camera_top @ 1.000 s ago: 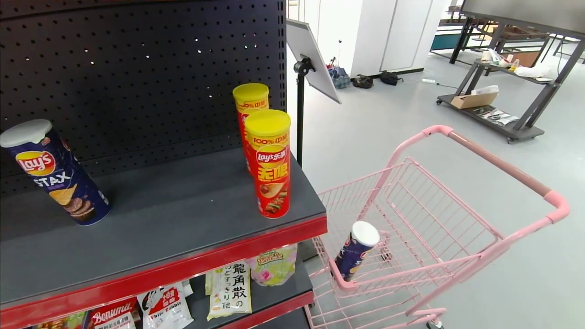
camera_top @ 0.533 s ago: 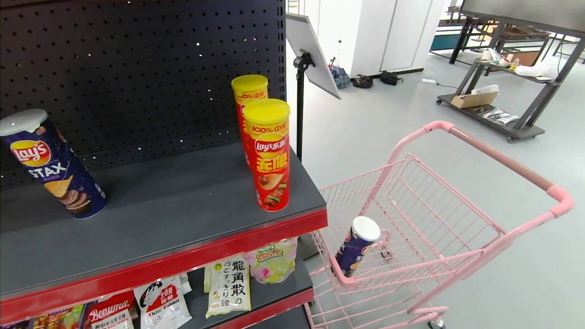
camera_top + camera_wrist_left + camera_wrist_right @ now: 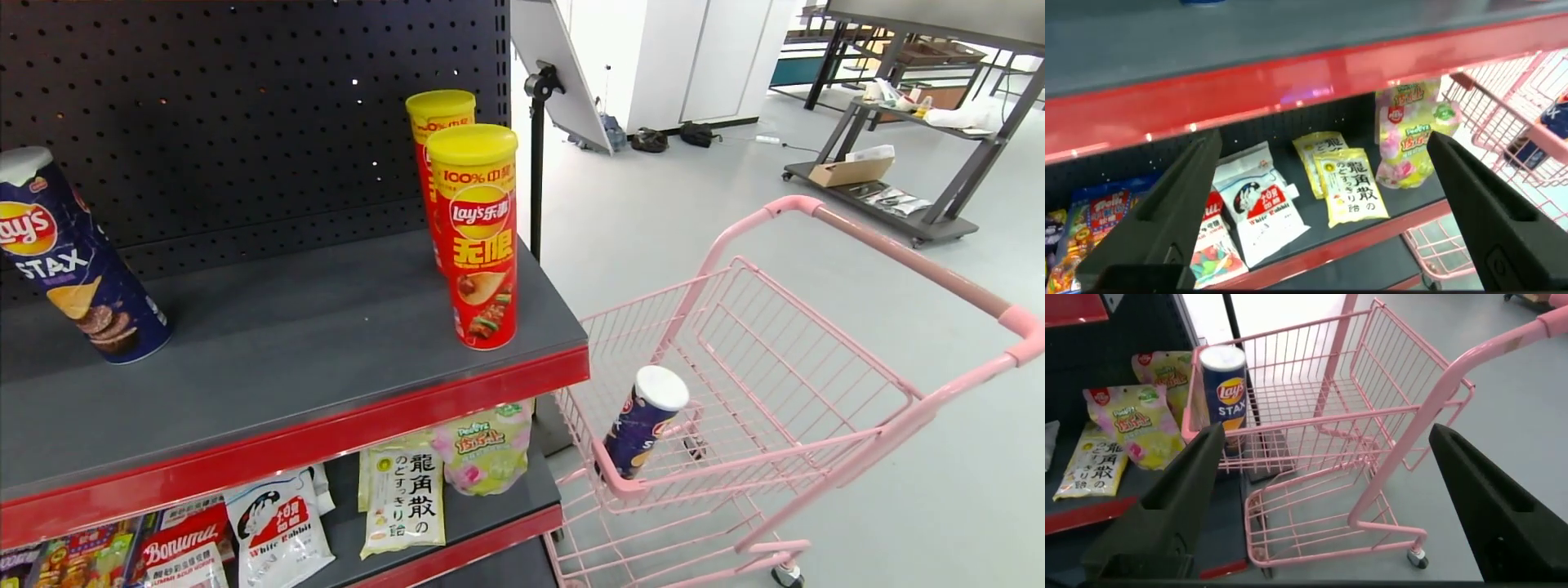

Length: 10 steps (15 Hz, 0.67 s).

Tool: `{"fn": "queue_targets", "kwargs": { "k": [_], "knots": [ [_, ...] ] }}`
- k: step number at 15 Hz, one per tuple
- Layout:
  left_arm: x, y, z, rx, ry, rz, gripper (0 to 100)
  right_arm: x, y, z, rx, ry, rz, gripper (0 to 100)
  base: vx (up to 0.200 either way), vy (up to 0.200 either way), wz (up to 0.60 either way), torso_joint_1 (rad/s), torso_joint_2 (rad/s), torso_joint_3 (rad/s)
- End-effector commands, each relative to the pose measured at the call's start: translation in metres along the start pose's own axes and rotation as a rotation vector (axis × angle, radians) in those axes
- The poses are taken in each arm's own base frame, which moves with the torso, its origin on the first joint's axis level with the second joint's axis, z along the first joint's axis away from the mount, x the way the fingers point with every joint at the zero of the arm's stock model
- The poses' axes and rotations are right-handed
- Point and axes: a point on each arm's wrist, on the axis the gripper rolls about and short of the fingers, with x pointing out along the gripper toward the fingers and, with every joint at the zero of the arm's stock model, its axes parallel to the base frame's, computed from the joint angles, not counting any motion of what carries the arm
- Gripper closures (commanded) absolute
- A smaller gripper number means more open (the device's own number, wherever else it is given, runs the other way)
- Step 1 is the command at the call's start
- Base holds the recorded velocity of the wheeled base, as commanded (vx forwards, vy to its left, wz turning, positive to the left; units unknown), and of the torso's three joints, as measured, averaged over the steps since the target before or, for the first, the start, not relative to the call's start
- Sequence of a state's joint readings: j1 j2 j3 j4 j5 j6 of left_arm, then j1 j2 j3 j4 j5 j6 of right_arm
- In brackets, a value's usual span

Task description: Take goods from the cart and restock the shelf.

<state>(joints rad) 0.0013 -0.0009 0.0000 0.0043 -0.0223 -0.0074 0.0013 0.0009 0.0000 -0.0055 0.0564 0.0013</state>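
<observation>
your left pincer (image 3: 1324,136) is spread wide, its two dark, flat-sided fingers far apart and holding nothing, aimed at the lower shelf board beside the pink cart (image 3: 898,260). your right pincer (image 3: 1324,430) is just as wide and also holds nothing; it looks down into the cart from above. the cart is thin pink wire mesh with a rounded tube handle. in its upper basket, in the corner nearest the shelf, a navy can (image 3: 645,420) leans on the wire with its white plastic lid upward; its glossy label carries a round red and yellow logo and white lettering. just beside the cart, on the grey top board (image 3: 286,359) with its red front edge, a red can (image 3: 478,237) with a yellow lid stands upright near the edge, its label showing a logo, yellow characters and pictured food. a second red can (image 3: 437,110) stands right behind it. a second navy can (image 3: 69,261) stands at the end of that board farthest from the cart, before the black perforated back panel (image 3: 245,122). on the board below, near the cart, hang or lie soft packets: a green and pink pouch (image 3: 486,449), a yellow sachet (image 3: 400,498) with black characters, and a white packet (image 3: 277,527).
</observation>
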Motion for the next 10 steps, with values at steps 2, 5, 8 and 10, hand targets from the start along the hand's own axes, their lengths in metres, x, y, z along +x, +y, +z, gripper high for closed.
{"fn": "queue_targets", "kwargs": {
  "k": [2,5,8,10],
  "knots": [
    [0.0001,0.0,0.0,0.0,0.001,0.0,0,0.0001,0.0,0.0001,-0.001,0.0,0.001,0,0.0,0.0,0.0,-0.176,0.48,0.308],
    [0.0001,0.0,0.0,0.0,0.001,0.001,0,0.0001,0.0,0.0001,-0.001,0.0,0.001,0,0.0,0.0,0.0,-0.186,0.55,0.359],
    [0.0001,0.0,0.0,0.001,0.001,0.001,0,0.0001,0.0,0.0001,-0.003,0.0,0.001,0,0.0,0.0,0.0,-0.17,0.54,0.375],
    [0.0001,0.0,0.0,0.0,0.001,0.0,0,0.0001,0.0,0.0001,-0.001,0.0,0.001,0,0.0,0.0,0.0,-0.141,0.52,0.376]
  ]
}}
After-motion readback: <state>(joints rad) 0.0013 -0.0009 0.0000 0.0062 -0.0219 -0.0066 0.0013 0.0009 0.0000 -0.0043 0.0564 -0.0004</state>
